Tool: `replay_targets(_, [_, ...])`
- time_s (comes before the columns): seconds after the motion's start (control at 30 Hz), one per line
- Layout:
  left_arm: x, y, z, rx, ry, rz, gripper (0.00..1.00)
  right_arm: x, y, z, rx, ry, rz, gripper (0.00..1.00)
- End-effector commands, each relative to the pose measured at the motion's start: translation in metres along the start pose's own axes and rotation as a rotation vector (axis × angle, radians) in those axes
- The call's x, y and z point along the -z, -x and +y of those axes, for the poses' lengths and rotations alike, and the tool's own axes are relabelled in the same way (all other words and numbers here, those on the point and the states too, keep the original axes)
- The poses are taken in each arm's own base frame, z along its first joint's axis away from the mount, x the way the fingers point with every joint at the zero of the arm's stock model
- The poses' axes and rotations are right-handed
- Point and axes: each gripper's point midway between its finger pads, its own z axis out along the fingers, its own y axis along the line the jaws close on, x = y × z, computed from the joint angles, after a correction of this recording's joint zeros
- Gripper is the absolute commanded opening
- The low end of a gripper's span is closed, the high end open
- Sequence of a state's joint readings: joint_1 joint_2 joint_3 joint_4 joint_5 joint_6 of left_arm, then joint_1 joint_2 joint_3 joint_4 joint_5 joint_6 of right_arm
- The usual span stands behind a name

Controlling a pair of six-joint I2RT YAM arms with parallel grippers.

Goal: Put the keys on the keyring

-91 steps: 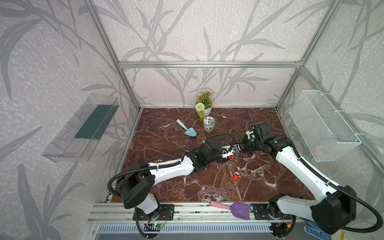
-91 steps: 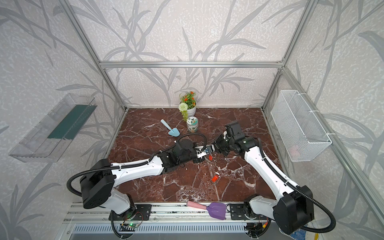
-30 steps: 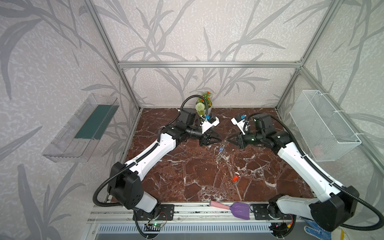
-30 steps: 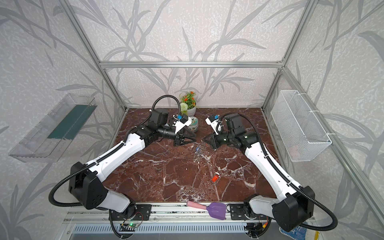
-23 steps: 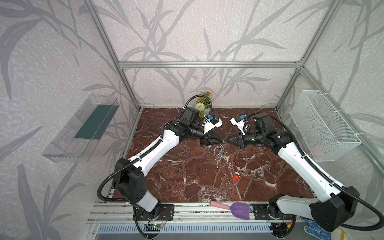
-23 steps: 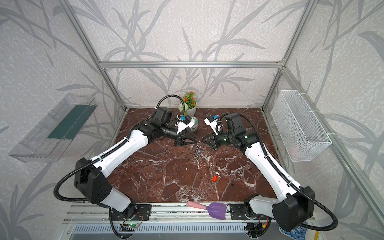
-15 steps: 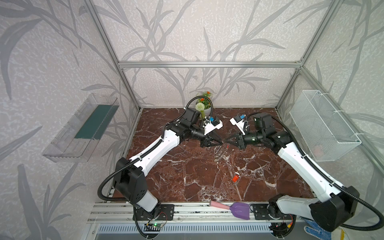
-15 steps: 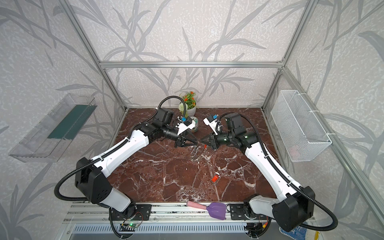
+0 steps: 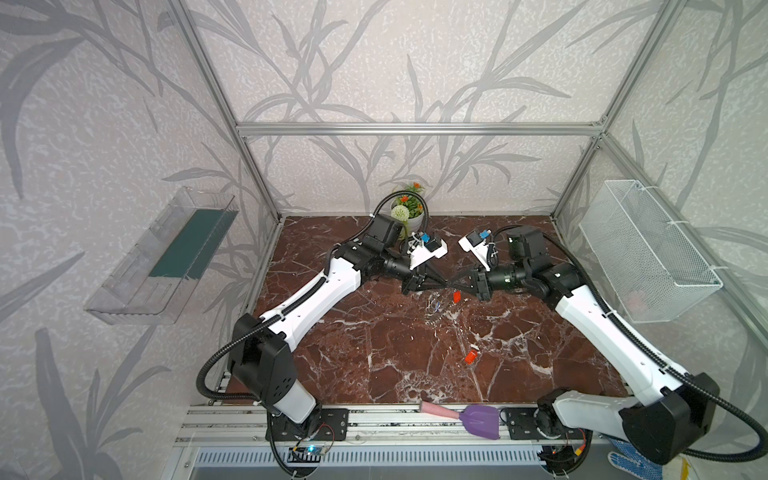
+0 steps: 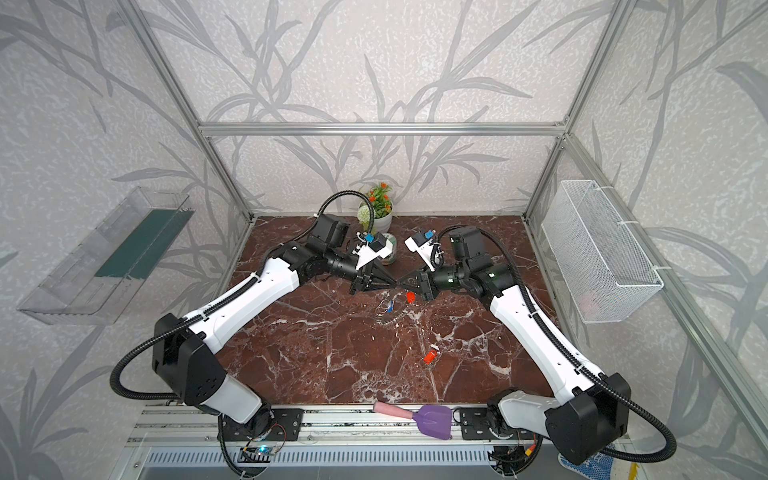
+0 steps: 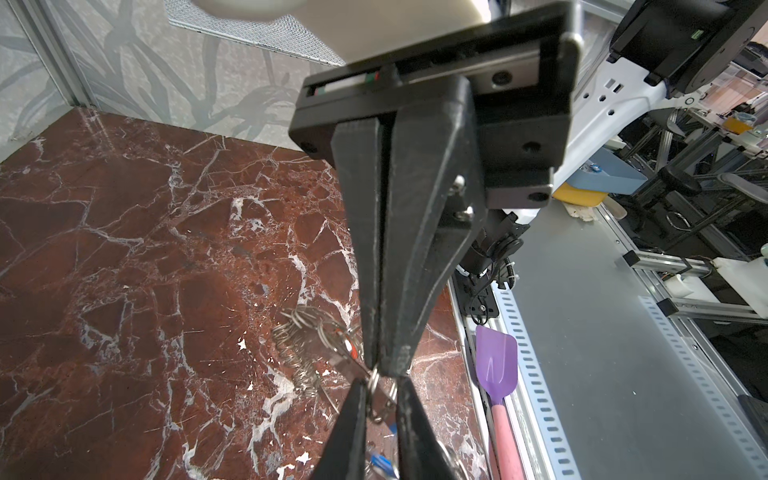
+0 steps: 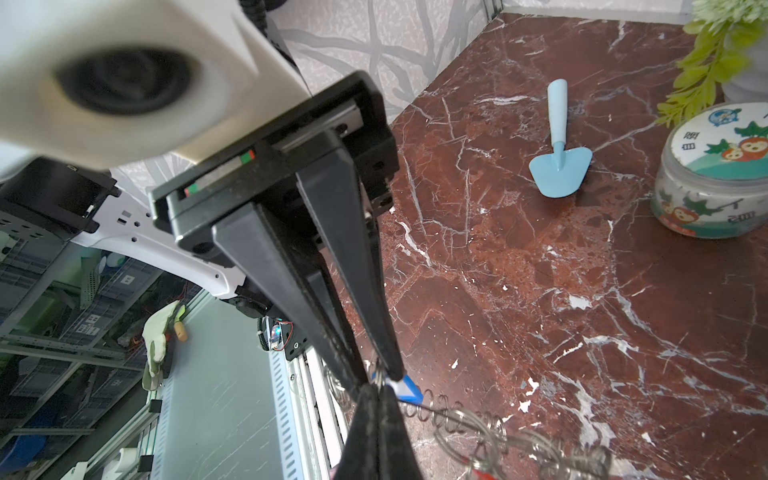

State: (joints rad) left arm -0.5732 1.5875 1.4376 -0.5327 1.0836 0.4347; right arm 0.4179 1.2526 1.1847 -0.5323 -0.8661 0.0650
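— Right hand and left hand: faced tip to tip above the desk?
— Faced, yes. Found the right hand pressed together on one wire ring of the keyring. Found the left hand at a mere slit, pinching a neighbouring ring.
— And the rest of the keyring?
— Saw it dangling just below both hands. Spotted a blue key right beside the left hand's tips and a red-orange key among the rings under the right hand.
— Anything away from the hands?
— Noted a second red-orange key flat on the desk, well apart from both hands, on the right hand's side.
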Motion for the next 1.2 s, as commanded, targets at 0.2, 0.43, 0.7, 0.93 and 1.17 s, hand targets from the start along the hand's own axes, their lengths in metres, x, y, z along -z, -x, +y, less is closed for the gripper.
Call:
replay_targets(0.2, [-0.001, 0.010, -0.011, -0.033, -0.047, -0.012, 0.10, 0.004, 0.006, 0.014, 0.053, 0.041, -0.029, 0.00])
replay_targets(0.43, [-0.007, 0.008, -0.020, -0.025, -0.085, -0.004, 0.02, 0.003, 0.004, 0.013, 0.054, 0.044, -0.025, 0.00])
replay_targets(0.7, [0.000, 0.026, -0.015, -0.022, -0.021, -0.119, 0.00, 0.006, 0.003, 0.006, 0.056, -0.004, -0.033, 0.00])
replay_targets(0.93, [0.014, 0.048, -0.005, 0.023, 0.108, -0.298, 0.00, 0.024, 0.021, 0.013, 0.052, -0.005, -0.133, 0.36])
replay_targets(1.17, [0.032, 0.067, -0.010, 0.045, 0.197, -0.471, 0.00, 0.052, 0.031, 0.002, 0.032, -0.088, -0.284, 0.49])
